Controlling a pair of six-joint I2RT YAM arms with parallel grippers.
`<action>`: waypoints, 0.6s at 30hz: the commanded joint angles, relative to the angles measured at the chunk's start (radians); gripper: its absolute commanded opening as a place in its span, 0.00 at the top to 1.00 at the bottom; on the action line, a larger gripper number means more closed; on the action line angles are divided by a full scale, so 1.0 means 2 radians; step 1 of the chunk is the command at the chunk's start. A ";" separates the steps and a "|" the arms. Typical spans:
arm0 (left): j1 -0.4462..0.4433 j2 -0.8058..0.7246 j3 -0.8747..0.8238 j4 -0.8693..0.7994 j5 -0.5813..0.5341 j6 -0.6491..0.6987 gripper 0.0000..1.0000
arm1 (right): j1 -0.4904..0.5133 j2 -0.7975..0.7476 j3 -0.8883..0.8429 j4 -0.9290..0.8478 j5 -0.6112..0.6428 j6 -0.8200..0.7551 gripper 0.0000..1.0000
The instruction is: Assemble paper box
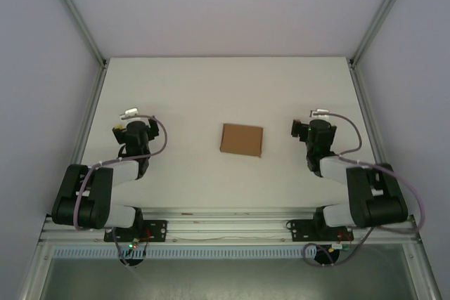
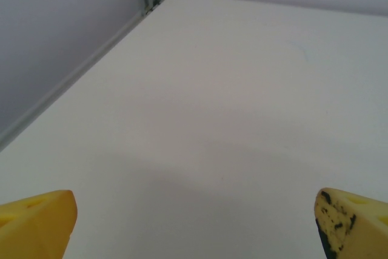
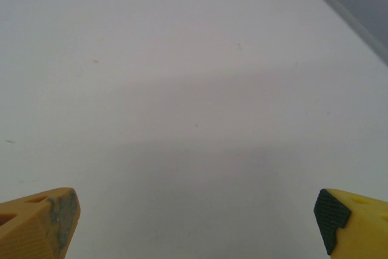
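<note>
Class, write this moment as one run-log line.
paper box: lying on table between the arms, untouched | left gripper: open, empty | right gripper: open, empty

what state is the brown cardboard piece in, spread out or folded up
Folded up: the brown cardboard piece is a plain rectangle, no flaps or tabs sticking out. Flattened or raised box: cannot tell from above.
</note>
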 commanded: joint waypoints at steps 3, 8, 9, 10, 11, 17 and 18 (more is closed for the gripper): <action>0.012 0.090 -0.035 0.225 0.059 0.042 0.00 | -0.047 0.019 -0.030 0.137 -0.049 0.041 0.00; 0.023 0.065 -0.009 0.128 0.098 0.030 0.00 | -0.074 0.057 -0.001 0.132 -0.077 0.067 0.00; 0.024 0.058 -0.001 0.101 0.099 0.025 0.00 | -0.075 0.061 -0.005 0.143 -0.060 0.073 0.00; 0.024 0.067 -0.009 0.134 0.098 0.030 0.00 | -0.075 0.046 0.008 0.094 -0.059 0.071 0.00; 0.024 0.071 -0.013 0.148 0.097 0.032 0.00 | -0.074 0.045 0.012 0.085 -0.060 0.070 0.00; 0.024 0.061 -0.004 0.113 0.098 0.027 0.00 | -0.074 0.053 0.001 0.118 -0.062 0.070 0.00; 0.024 0.063 -0.006 0.122 0.099 0.029 0.00 | -0.074 0.050 0.004 0.108 -0.062 0.070 0.00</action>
